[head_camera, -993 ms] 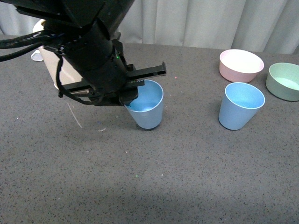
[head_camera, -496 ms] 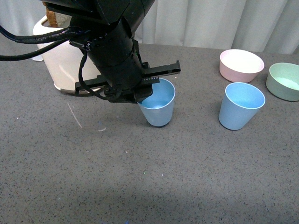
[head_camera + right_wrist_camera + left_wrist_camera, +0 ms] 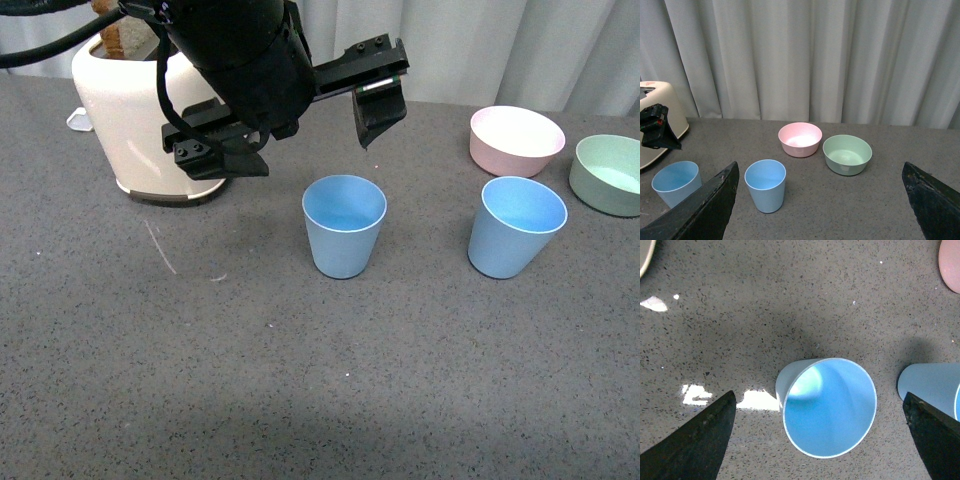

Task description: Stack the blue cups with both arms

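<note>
Two cups stand upright and well apart on the grey speckled table [image 3: 420, 380]. The left light blue tapered plastic cup [image 3: 344, 238] is near the middle, and the right light blue tapered plastic cup [image 3: 516, 226] is to its right. Just beyond the right cup lies the pink round bowl [image 3: 516, 140], with the green round bowl [image 3: 606, 174] to the right of that. The cream toaster [image 3: 140, 120] stands at the far left.

The left gripper [image 3: 310, 152] hangs above and slightly behind the left cup. Its fingers are spread wide and nothing is held between them. In the left wrist view this cup's open mouth [image 3: 829, 407] is seen from above, between the two finger ends and touching neither. The right gripper [image 3: 819, 163] is not seen in the front view. Its own camera shows it raised and held back, with its fingers far apart and empty.

The stacking is judged not yet begun, and one cup is to be lifted into the other. The right cup would best be gripped by its wall just under the rim, with only light pressure, since the thin plastic may flex. It should be raised clear of the left cup's rim, centred over the mouth, kept upright and lowered gently. The left arm should be kept out of that path, or used to steady the left cup.
</note>
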`<move>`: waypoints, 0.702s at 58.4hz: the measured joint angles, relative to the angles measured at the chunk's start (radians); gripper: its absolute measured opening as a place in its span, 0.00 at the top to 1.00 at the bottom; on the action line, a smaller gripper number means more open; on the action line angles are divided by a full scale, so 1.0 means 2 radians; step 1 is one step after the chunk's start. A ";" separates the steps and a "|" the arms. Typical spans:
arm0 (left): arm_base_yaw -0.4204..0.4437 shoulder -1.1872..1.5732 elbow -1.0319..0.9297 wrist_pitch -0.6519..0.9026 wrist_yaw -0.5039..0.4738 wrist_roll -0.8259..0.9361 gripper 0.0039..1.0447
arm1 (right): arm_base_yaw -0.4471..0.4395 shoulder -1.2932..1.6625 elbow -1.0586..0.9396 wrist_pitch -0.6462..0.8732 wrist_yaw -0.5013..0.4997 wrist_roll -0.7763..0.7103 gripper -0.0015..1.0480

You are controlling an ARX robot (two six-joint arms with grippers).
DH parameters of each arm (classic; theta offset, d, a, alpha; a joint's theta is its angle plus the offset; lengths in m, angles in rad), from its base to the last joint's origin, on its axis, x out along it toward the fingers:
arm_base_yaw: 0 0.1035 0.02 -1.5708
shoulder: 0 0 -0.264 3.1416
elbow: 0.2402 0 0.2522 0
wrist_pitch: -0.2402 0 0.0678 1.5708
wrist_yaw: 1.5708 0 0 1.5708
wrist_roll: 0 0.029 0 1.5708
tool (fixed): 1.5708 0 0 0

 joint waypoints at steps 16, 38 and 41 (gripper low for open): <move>0.047 -0.094 -0.314 0.601 -0.133 0.233 0.49 | 0.000 0.000 0.000 0.000 0.001 0.000 0.09; 0.125 -0.274 -0.517 0.668 -0.057 0.269 0.97 | 0.000 0.000 0.000 0.000 0.000 0.000 0.09; 0.132 -0.297 -0.532 0.664 -0.050 0.270 0.97 | 0.000 0.000 0.000 0.000 0.000 0.000 0.09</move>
